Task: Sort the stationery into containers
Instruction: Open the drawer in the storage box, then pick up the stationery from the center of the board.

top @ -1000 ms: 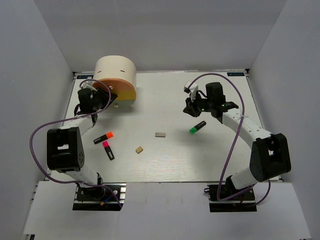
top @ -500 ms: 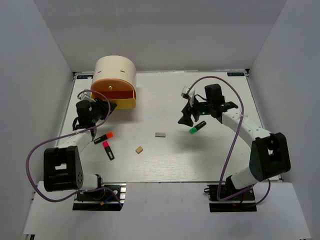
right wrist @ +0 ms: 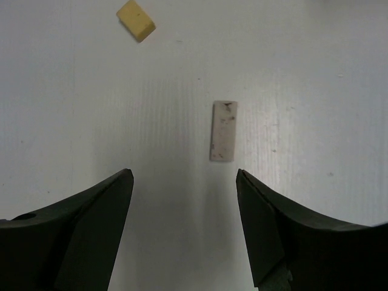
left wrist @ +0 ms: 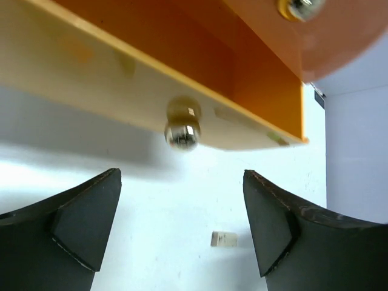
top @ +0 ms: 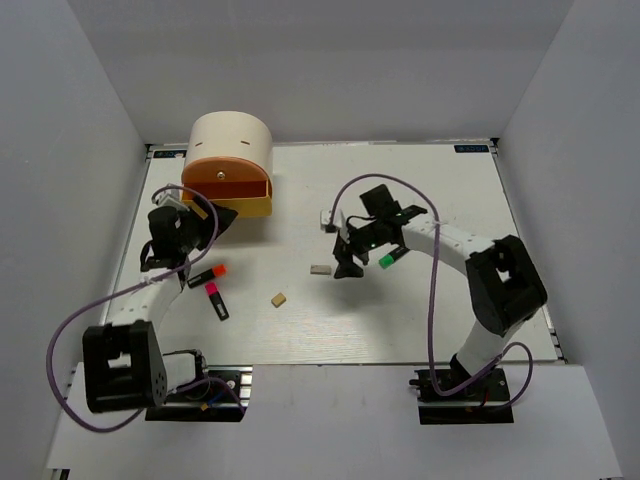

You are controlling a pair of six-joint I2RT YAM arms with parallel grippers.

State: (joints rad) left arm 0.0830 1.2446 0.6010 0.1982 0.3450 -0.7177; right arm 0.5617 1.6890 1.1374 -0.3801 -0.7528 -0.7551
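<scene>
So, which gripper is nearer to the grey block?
Right. The right gripper hovers open just beside the grey block; the left gripper is far away, in front of the open drawer.

The left arm (top: 150, 290) and right arm (top: 452, 240) have white links, black joint housings, looping purple cables (top: 432, 300) and black wedge-shaped pincer fingers (left wrist: 73, 224).

Cabinet (top: 232, 145) stands far left on the table (top: 420, 320); two markers (top: 207, 275) lie before it, blocks (top: 320, 269) mid-table, third marker (top: 390, 257) right.
</scene>
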